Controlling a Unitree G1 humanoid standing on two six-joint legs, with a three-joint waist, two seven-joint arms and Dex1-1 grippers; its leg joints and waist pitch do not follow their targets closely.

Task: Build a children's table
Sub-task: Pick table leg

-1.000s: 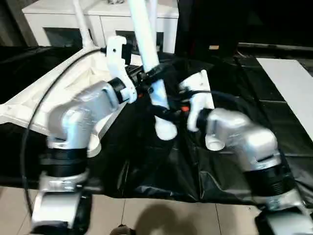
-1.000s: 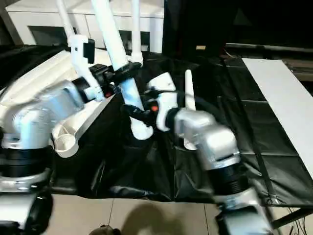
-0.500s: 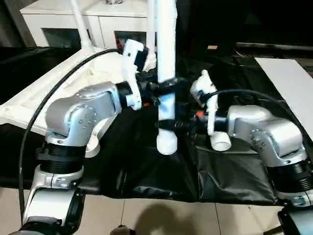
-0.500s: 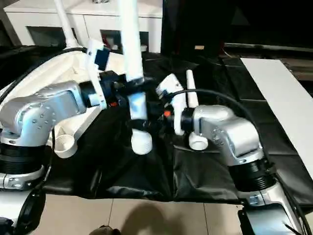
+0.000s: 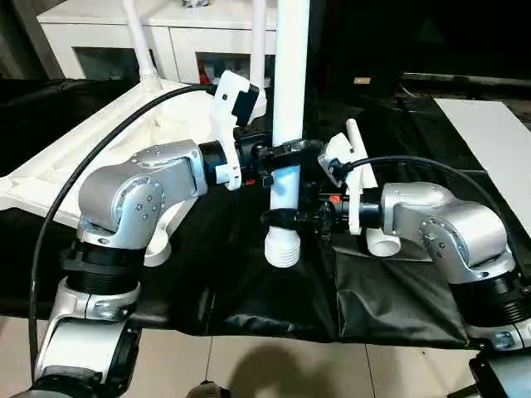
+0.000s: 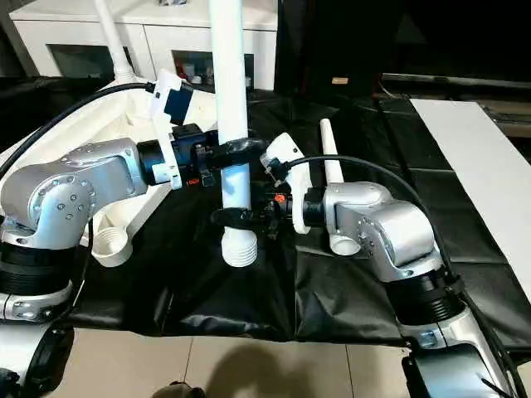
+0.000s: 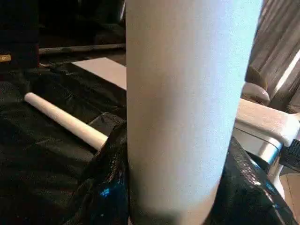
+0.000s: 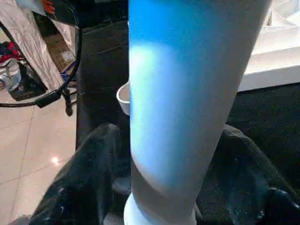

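A long white tube leg point(image 5: 289, 124) stands upright over the black-covered work surface, its threaded end point(image 5: 281, 250) lowest. My left gripper point(image 5: 289, 152) is shut on the leg from the left. Below it my right gripper point(image 5: 286, 219) is shut on the same leg from the right. The white tabletop point(image 5: 91, 149) lies upside down at the left, ribbed side up, with a round corner socket point(image 6: 110, 246) near the front. Two legs point(image 5: 137, 41) rise from its far corners. Another loose leg point(image 6: 333, 182) lies on the black sheet behind my right forearm.
A white cabinet with glass doors point(image 5: 124, 37) stands at the back left. A flat white board point(image 5: 494, 149) lies at the right on the black sheet. Tiled floor point(image 5: 274, 369) shows along the near edge.
The held leg has swung from leaning to upright and moved slightly right. Both grippers stayed shut on it, and my right forearm has drawn back to the right.
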